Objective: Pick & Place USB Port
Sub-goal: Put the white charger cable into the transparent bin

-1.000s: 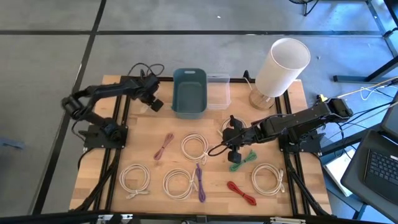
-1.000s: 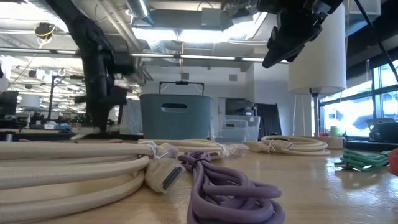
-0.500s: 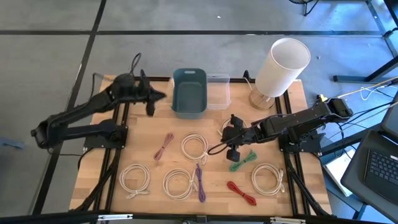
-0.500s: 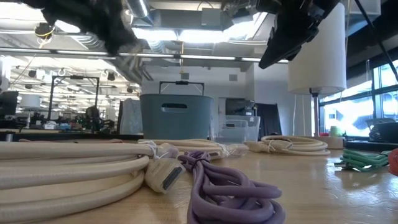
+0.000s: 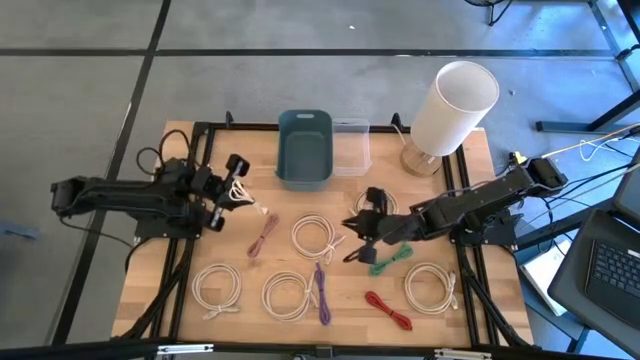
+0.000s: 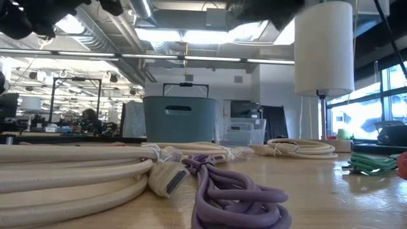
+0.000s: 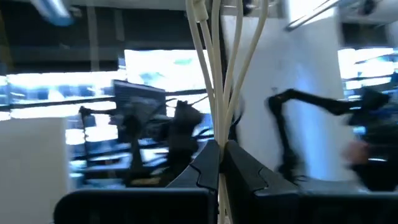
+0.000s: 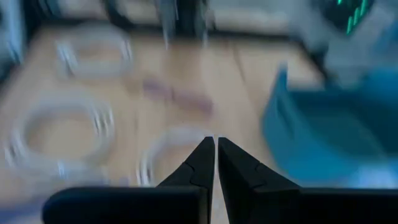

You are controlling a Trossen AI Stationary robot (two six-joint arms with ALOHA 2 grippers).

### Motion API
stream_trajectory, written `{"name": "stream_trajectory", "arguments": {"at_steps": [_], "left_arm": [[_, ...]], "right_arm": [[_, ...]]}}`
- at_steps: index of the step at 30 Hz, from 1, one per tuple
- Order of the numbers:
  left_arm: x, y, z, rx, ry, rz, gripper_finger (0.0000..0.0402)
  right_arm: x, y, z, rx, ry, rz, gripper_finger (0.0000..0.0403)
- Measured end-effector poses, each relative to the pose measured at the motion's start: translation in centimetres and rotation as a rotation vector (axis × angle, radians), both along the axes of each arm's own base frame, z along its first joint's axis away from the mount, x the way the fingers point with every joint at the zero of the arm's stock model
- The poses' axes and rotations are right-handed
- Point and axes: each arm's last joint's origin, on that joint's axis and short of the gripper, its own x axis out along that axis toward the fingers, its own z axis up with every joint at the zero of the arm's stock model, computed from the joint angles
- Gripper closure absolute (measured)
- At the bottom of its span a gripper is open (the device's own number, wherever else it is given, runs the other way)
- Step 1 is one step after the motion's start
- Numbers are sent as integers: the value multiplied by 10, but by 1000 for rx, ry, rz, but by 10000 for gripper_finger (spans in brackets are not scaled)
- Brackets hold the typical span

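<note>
My left gripper (image 5: 234, 191) hangs over the table's left part, a little nearer than the blue bin (image 5: 304, 148), and is shut on a cream USB cable (image 7: 214, 68). My right gripper (image 5: 351, 233) hovers shut and empty over the table's middle, between a white coil (image 5: 313, 236) and the green cable (image 5: 391, 257); its wrist view (image 8: 216, 152) looks over white coils toward the bin (image 8: 323, 124). Other cables lie flat on the wood: pink (image 5: 263, 235), purple (image 5: 322, 291), red (image 5: 388, 308) and more white coils (image 5: 217, 286). My left gripper pinches the cream cable between its two fingers (image 7: 239, 165). Several strands (image 7: 211, 112) run out side by side from between the fingertips, along the fingers' line. In the high view the short white bundle (image 5: 245, 197) sits at the fingertips, clear of the table.
A clear box (image 5: 349, 147) stands just right of the bin, and a white lamp (image 5: 453, 105) on a wooden base stands at the far right. Black frame rails (image 5: 193, 190) run along both sides. In the low view, cream (image 6: 76, 172) and purple (image 6: 235, 197) cables lie close to the near edge.
My left arm has swung away from the bin's left side, first rising, then coming toward the table's left and near side, and now carries the cream cable. My right gripper has turned from pointing down to pointing toward the table's left, and has shifted slightly left.
</note>
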Motion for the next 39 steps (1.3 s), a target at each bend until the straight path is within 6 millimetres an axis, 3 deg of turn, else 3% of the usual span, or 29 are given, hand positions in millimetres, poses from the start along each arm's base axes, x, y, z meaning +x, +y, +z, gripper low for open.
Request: {"name": "stream_trajectory", "arguments": {"at_steps": [6, 15, 24, 27, 35, 39], "left_arm": [[25, -9, 3, 31, 37, 98, 398], [74, -17, 4, 104, 129, 80, 398], [114, -15, 10, 123, 160, 88, 397], [118, -15, 8, 129, 192, 87, 397], [116, -15, 8, 132, 220, 86, 397], [116, -15, 9, 131, 217, 87, 396]], "right_arm": [[15, -3, 26, -22, -261, 182, 377], [22, -16, 46, -64, -462, 299, 377], [36, -14, 31, -116, -454, 377, 370], [38, -14, 29, -183, -451, 375, 336], [38, -16, 35, -197, -480, 313, 192], [39, -20, 36, -193, -491, 296, 164]]}}
